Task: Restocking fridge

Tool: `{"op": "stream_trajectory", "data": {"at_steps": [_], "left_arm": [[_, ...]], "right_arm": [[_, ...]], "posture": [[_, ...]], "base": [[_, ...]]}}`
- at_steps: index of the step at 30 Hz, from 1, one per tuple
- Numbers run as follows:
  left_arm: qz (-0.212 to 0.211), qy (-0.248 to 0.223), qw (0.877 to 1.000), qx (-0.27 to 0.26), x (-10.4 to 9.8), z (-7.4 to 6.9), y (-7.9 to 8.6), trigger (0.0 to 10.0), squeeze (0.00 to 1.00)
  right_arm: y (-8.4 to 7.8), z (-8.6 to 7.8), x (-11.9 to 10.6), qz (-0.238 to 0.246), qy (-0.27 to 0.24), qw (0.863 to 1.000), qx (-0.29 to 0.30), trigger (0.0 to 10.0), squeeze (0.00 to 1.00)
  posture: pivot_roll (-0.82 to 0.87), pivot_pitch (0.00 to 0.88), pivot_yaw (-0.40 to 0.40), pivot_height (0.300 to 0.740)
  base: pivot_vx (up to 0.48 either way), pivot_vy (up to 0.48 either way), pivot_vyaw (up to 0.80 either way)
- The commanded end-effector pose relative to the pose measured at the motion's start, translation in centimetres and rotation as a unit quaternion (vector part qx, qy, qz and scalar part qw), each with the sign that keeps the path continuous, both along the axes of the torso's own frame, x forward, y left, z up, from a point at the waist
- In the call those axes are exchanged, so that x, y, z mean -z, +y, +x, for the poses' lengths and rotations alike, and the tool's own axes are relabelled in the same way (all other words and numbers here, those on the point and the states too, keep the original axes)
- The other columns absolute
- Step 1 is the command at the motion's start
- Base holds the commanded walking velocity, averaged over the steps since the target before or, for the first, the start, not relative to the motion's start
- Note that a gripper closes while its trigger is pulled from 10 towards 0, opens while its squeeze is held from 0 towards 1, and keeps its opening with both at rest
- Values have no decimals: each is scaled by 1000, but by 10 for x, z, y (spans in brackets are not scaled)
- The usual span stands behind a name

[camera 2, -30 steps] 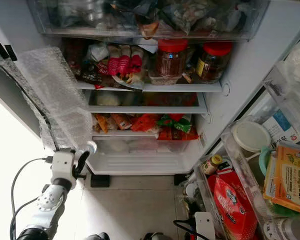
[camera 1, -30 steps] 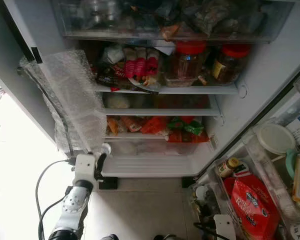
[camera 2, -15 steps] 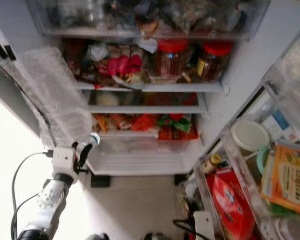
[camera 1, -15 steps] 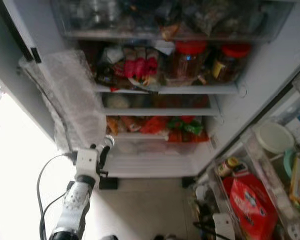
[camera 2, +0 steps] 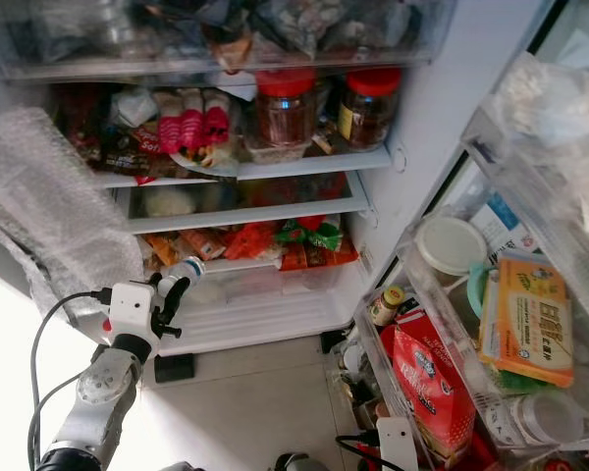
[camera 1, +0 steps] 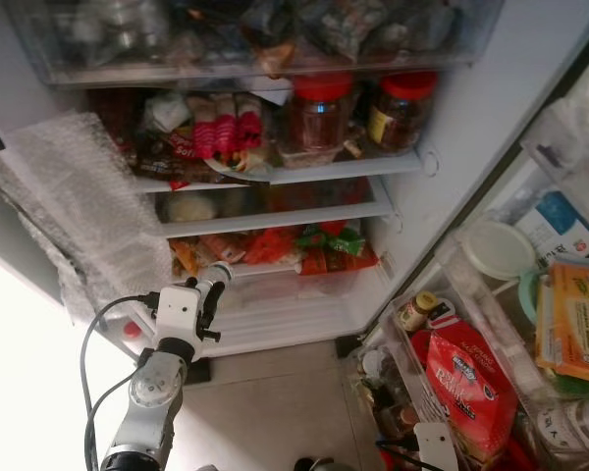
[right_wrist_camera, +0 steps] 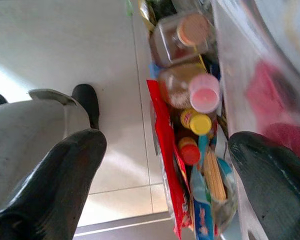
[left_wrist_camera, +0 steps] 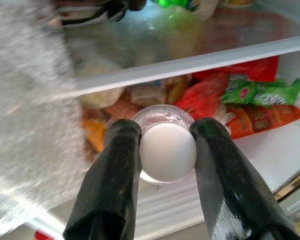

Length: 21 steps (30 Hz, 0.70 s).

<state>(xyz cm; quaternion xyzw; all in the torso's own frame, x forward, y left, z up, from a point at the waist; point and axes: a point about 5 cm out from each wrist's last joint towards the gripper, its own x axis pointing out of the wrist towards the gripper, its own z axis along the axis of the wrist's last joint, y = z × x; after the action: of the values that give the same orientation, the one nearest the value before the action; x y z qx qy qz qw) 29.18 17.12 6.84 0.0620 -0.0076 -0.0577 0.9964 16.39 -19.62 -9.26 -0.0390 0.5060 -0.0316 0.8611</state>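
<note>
The open white fridge (camera 1: 471,118) stands with its shelves packed, and everything here is placed from it. Its door, swung out to the robot's right, carries clear plastic door bins (camera 1: 452,324) holding a large red crinkly food bag (camera 1: 466,388), a flat orange printed box (camera 1: 572,319) and a round white lid (camera 1: 496,248). A crumpled sheet of clear bubble wrap (camera 1: 79,206) hangs over the fridge's left edge. On an upper fridge shelf stand two red-lidded glass jars (camera 1: 322,108); lower down lie red and green snack packets (camera 1: 319,245).

The left gripper (left_wrist_camera: 162,150) is raised just before the fridge's lowest shelf, its black fingers (left_wrist_camera: 117,175) clamped on a small clear bottle with a white cap (left_wrist_camera: 167,150). The right gripper (right_wrist_camera: 165,165) hangs low beside the fridge door's bottom bin, fingers spread wide apart, over small bottles with yellow, red and pink caps (right_wrist_camera: 197,122).
</note>
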Motion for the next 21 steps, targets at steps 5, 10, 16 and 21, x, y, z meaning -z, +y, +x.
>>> {"op": "stream_trajectory", "data": {"at_steps": [5,10,16,21], "left_arm": [[-5,-8,1000,-2,-5,0,0,10000,0],[-6,-8,1000,-2,-6,0,0,10000,0],[-8,-7,1000,-3,-7,1,-1,10000,0],[-8,-7,1000,-2,-8,0,-2,10000,0]], "right_arm": [[-1,-9,4,4,10,1000,6,10000,0],[-1,-10,4,2,12,1000,3,10000,0],[-1,-10,4,5,13,1000,7,10000,0],[-1,-10,4,4,14,1000,3,10000,0]], "posture": [[-13,189,-49,740],[-15,192,-50,740],[-13,197,-51,740],[-11,198,-51,740]], "base": [[0,0,0],[0,0,0],[0,0,-485],[0,0,-800]]}}
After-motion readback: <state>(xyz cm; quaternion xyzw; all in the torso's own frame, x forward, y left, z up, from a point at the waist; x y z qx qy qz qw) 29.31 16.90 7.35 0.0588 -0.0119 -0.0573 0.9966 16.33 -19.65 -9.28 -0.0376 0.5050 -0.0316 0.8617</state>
